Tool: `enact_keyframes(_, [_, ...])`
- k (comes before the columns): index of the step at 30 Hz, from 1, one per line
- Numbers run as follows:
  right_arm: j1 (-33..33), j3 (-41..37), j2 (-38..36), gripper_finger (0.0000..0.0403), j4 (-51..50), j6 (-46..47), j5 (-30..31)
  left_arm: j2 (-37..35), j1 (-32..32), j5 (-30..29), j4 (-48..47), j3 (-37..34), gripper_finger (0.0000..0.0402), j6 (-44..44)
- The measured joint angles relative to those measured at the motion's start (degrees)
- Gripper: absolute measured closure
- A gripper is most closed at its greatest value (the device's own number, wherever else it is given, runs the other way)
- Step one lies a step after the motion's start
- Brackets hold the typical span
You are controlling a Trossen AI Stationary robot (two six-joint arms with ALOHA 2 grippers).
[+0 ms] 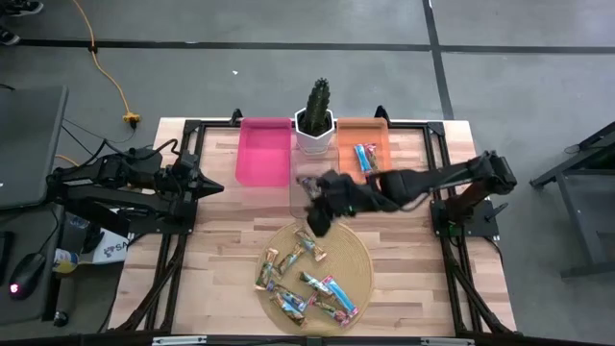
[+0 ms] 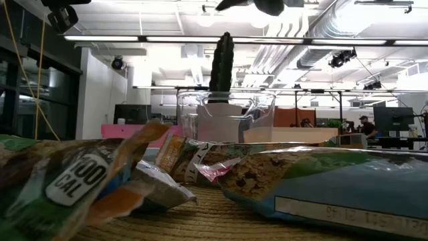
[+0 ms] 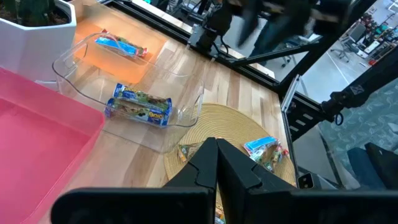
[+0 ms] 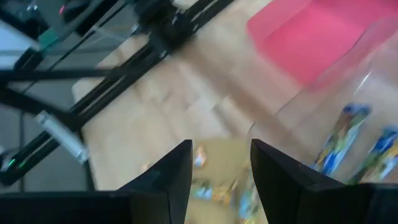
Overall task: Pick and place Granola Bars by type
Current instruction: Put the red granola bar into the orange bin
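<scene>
Stock: small shiny crinkly-wrapped granola bars (image 1: 306, 281) in blue-red, brown-yellow and purple-silver are lying heaped on a round woven straw mat (image 1: 360, 252) at the near middle of the table; two blue-and-brown bars are sitting in a clear plastic rectangular bin (image 3: 79, 60), one blue and one red-brown bar (image 1: 365, 157) in an orange rectangular bin (image 1: 377, 128); a pink rectangular bin (image 1: 264, 151) is showing no bars.
Handling: bars are likely feeling light and a little stiff inside slippery foil that crumples; pinching across the narrow middle is looking safer than the flimsy sealed ends, and overlapping neighbours may be dragging along.
Right gripper (image 4: 219, 163): fingers are standing apart with nothing between them, hovering above the far edge of the mat, beside the clear bin.
Left gripper (image 3: 216, 163): fingers are meeting, empty, waiting at the table's left side.
Surface: pale wooden slat tabletop (image 1: 216, 250) with black frame rails; a green cactus in a white pot (image 1: 315, 123) is standing between the pink and orange bins.
Room: grey floor, yellow cable (image 1: 108, 72), open office with ceiling lights; a person is sitting far off at a screen.
</scene>
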Motion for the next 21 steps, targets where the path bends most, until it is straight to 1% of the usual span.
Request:
enact_keyframes(4, [5.40,0.00,-0.02,0.0257,-3.47,5.64,0.44,0.02,0.02,0.00,0.00,0.02,0.0401,0.00])
enact_keyframes(7, [9.31,0.00,-0.02,0.0257,-8.28,12.21,1.49,0.00,0.00,0.00,0.00,0.02,0.0401,0.00])
enact_keyframes(12, [15.22,0.00,0.68,0.0257,-15.11,22.54,1.38,0.01,0.02,-0.02,0.00,0.02,0.0401,-0.01])
enact_keyframes(16, [18.40,-0.02,3.03,0.0257,-16.75,26.83,-1.82,0.01,0.01,-0.02,0.01,0.02,0.0401,-0.01])
enact_keyframes(21, [20.08,-0.02,6.78,0.0257,-17.25,29.09,-6.89,0.00,0.00,-0.02,0.02,0.02,0.0401,-0.02])
